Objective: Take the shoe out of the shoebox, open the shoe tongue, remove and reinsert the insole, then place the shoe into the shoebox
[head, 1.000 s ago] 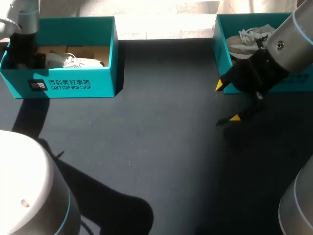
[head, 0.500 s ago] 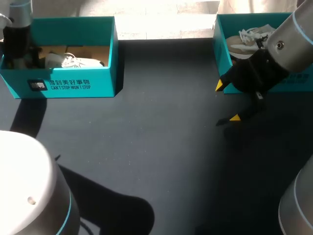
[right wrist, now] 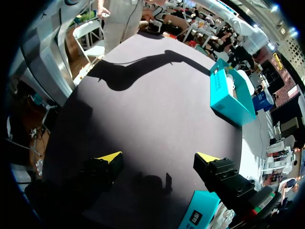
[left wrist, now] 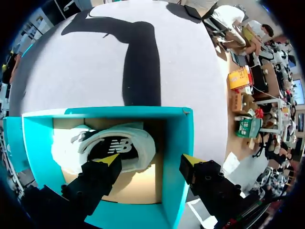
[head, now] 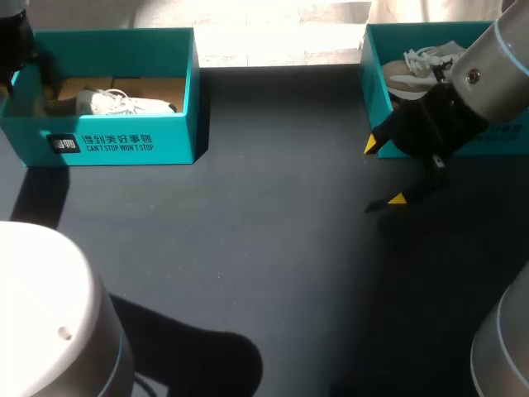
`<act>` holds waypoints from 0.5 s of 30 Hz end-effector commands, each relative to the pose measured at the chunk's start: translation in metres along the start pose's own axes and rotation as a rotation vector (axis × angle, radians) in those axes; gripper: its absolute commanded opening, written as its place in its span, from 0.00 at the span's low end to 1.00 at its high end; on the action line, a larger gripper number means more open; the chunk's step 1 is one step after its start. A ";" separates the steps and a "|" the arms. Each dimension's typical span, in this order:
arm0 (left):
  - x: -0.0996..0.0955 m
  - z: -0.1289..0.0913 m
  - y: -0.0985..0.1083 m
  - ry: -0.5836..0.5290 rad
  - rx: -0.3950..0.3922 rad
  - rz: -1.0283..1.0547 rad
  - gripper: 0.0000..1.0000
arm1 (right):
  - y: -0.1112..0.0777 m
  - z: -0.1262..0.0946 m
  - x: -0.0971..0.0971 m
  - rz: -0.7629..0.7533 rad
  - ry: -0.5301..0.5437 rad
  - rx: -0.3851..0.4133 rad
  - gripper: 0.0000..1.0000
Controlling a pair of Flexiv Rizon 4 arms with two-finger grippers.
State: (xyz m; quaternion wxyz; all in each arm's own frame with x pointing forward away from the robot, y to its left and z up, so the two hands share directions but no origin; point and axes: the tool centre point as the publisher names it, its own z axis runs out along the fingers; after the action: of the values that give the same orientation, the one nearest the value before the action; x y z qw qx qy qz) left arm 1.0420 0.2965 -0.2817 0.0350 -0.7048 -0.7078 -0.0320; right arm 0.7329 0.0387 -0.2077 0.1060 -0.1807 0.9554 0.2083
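A white shoe (head: 126,104) lies in the teal shoebox (head: 116,142) at the table's back left. In the left wrist view the shoe (left wrist: 102,143) rests on the box's cardboard floor with its dark insole showing. My left gripper (left wrist: 150,160) hangs open above this shoebox (left wrist: 176,143), one finger over the shoe, the other beyond the box's end wall, holding nothing. My left arm (head: 15,41) shows at the head view's back left corner and front left. My right gripper (head: 383,172) stands open and empty over the bare table, just in front of the right box.
A second teal shoebox (head: 376,87) at the back right holds another white shoe (head: 421,62). In the right wrist view my right gripper (right wrist: 158,157) faces dark tabletop, with the left shoebox (right wrist: 231,95) far ahead of it. Dark table stretches between the two boxes.
My left gripper has risen out of the left shoebox's end and drawn back toward the view's corner, leaving the shoe lying inside. The right arm has not moved.
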 end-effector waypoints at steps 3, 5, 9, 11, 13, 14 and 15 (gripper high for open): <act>0.006 -0.030 -0.021 -0.057 -0.027 0.021 0.81 | 0.000 0.001 0.000 0.000 0.001 0.002 1.00; 0.007 -0.037 -0.028 -0.070 -0.026 0.034 0.84 | 0.000 0.001 0.000 0.000 0.001 0.002 1.00; 0.011 -0.052 -0.039 -0.082 -0.041 0.047 1.00 | 0.000 0.001 0.000 0.000 0.001 0.002 1.00; 0.013 -0.061 -0.043 -0.080 -0.037 0.072 1.00 | 0.000 0.001 0.000 0.000 0.001 0.002 1.00; 0.013 -0.061 -0.043 -0.080 -0.037 0.072 1.00 | 0.000 0.001 0.000 0.000 0.001 0.002 1.00; 0.013 -0.061 -0.043 -0.080 -0.037 0.072 1.00 | 0.000 0.001 0.000 0.000 0.001 0.002 1.00; 0.013 -0.061 -0.043 -0.080 -0.037 0.072 1.00 | 0.000 0.001 0.000 0.000 0.001 0.002 1.00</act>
State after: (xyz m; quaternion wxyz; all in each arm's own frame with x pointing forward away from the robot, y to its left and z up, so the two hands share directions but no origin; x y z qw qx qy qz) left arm 1.0063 0.3042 -0.2210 -0.0019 -0.7311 -0.6822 -0.0092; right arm 0.7329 0.0387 -0.2077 0.1060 -0.1807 0.9554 0.2083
